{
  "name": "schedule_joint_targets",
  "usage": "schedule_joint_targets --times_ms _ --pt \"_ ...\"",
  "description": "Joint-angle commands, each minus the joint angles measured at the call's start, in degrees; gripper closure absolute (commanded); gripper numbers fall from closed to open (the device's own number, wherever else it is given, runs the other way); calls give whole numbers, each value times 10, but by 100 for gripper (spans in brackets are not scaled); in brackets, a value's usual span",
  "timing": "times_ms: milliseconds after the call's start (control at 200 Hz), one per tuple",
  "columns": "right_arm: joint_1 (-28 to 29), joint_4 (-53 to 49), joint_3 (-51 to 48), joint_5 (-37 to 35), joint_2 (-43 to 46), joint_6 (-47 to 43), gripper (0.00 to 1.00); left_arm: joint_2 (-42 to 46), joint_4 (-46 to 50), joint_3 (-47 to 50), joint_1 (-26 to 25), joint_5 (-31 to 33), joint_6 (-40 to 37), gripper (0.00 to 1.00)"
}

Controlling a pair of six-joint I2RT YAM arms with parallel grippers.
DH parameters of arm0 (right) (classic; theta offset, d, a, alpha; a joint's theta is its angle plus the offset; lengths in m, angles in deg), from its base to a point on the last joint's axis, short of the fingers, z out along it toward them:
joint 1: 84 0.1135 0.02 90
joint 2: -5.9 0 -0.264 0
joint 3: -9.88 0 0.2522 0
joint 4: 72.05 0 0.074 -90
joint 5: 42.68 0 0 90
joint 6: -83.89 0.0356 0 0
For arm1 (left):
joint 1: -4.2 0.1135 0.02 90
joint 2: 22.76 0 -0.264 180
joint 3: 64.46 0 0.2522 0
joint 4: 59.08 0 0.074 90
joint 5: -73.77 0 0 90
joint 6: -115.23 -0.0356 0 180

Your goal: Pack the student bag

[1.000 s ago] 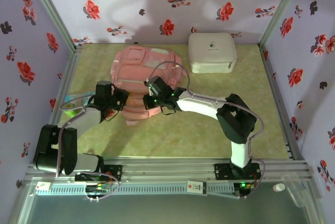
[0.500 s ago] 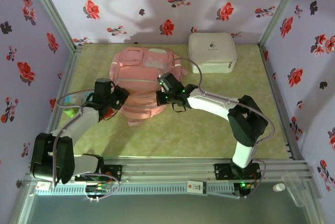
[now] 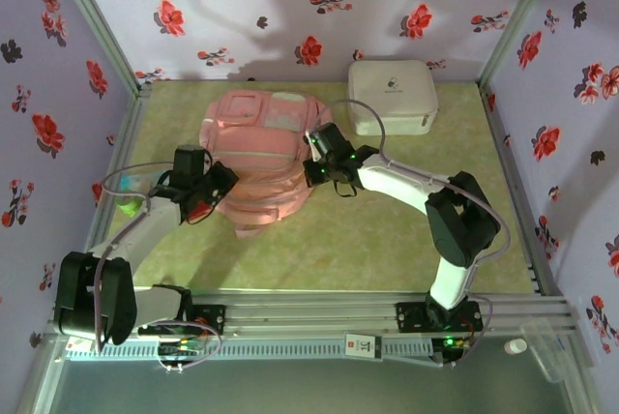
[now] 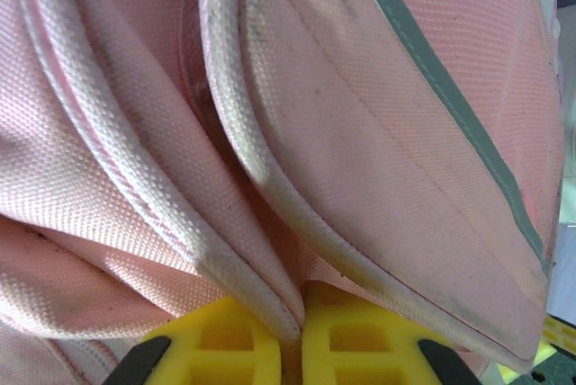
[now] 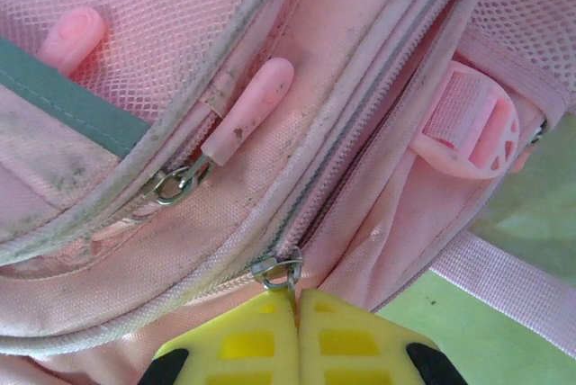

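Note:
The student bag (image 3: 259,148), a soft pink backpack, lies flat in the middle of the green table. My left gripper (image 3: 209,195) is at its near-left edge; in the left wrist view its yellow fingertips (image 4: 300,338) are shut on a white-piped fold of the bag's fabric (image 4: 270,290). My right gripper (image 3: 316,168) is at the bag's right side. In the right wrist view it (image 5: 295,304) is shut on the thin metal zipper pull, just below the slider (image 5: 279,270) of the main zip. The zip's teeth (image 5: 360,138) run up and right from the slider.
A white rounded-square hard case (image 3: 391,95) stands at the back right, close to the bag's top corner. A small green item (image 3: 127,206) lies by the left wall beside the left arm. Flowered walls close in three sides. Bare green table lies at the front.
My right gripper has moved right and away from me along the bag's side, still holding the zipper pull. The bag is spread out about as much as before. The left gripper has stayed almost in place.

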Motion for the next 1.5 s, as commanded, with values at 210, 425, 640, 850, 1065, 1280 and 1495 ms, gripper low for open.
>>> schedule_joint_targets --times_ms 210,425,640,850,1065,1280,1495 --pt "-68 -4 49 -37 -18 -79 100 8 123 -21 8 -11 -122 100" --pt "-84 -26 91 -83 -56 -49 100 -6 151 -37 8 -22 -161 100" --pt "-101 -57 125 -108 -80 16 100 -17 150 -45 7 -48 -177 100" --pt "-117 -100 197 -91 -129 26 100 -24 169 -65 7 -48 -201 100" --pt "-121 -99 201 -77 -127 31 100 -31 170 -73 6 -52 -203 100" --pt "-124 -91 109 -83 -48 24 100 -21 170 -63 -9 -65 -192 100" --pt "-127 -52 0 -84 28 -36 100 -10 155 -26 -39 -66 -172 100"
